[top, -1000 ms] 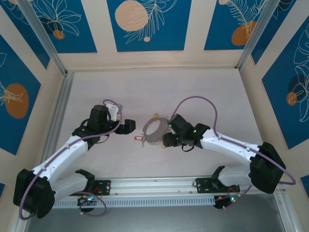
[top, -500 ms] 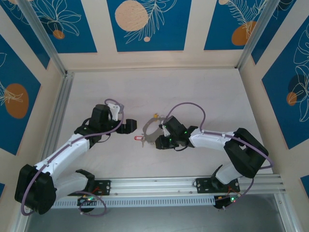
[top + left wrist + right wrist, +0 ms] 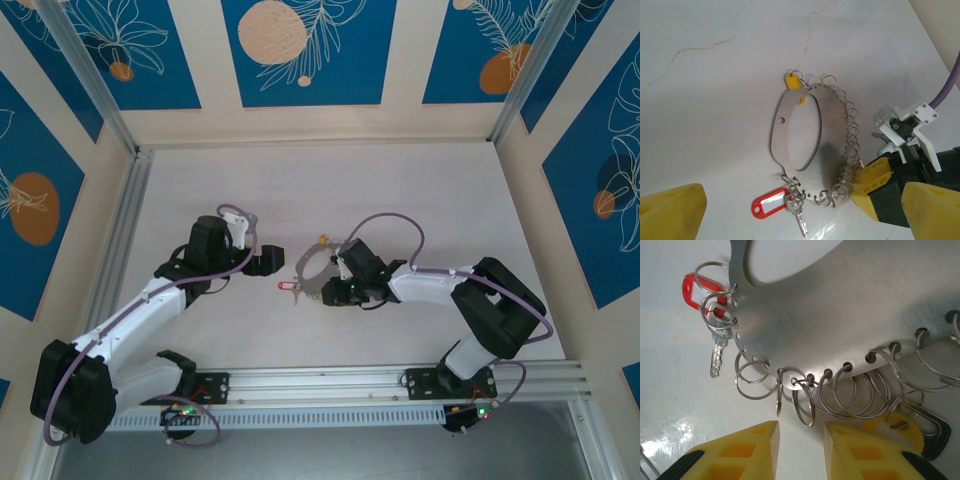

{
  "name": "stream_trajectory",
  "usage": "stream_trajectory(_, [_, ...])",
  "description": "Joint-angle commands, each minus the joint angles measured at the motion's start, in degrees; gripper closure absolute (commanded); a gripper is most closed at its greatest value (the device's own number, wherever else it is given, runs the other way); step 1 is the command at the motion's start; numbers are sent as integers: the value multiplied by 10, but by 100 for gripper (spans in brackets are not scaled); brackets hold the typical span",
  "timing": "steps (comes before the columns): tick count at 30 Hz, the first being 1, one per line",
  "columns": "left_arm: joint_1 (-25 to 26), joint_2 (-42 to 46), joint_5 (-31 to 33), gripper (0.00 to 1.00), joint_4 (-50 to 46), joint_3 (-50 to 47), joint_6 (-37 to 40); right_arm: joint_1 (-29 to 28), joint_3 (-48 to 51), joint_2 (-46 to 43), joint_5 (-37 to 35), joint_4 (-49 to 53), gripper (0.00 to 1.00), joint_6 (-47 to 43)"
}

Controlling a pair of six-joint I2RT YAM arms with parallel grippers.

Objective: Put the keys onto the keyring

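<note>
Two yellow fingers on my right gripper (image 3: 801, 429) stand drawn close with a slim gap, and I see nothing pinched in it; the nearest of the small rings (image 3: 805, 402) hangs just at the mouth. My left gripper (image 3: 264, 263) is spread wide and holds nothing, hovering just left of the keyring (image 3: 832, 145), which lies flat on the table (image 3: 715, 100). The red key (image 3: 771, 206) hangs from the rim on the left gripper's side, and the yellow key (image 3: 792, 81) sits at the far rim. My worry is that closing from here catches two overlapping rings at once, or nudges the keyring so it slides on the smooth table, since nothing pins it down. A snagged ring could also drag the whole keyring along when I pull back. Several things I can't settle: a yellow piece and a dark shape by the right finger's edge are cut off, so I can't say whether that is a key; I can't pick out the teal key; and whether the yellow key is threaded or just lying across the rim is too small to tell.
</note>
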State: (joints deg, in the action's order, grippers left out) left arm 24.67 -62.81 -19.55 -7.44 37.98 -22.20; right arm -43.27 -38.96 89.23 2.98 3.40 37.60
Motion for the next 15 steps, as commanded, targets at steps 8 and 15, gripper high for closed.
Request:
stream_trajectory(8, [7, 4, -17, 0, 31, -14, -17, 13, 22, 15, 3, -36, 73, 11])
stream_trajectory(15, [7, 8, -14, 0, 30, -16, -17, 17, 8, 38, 8, -46, 80, 5])
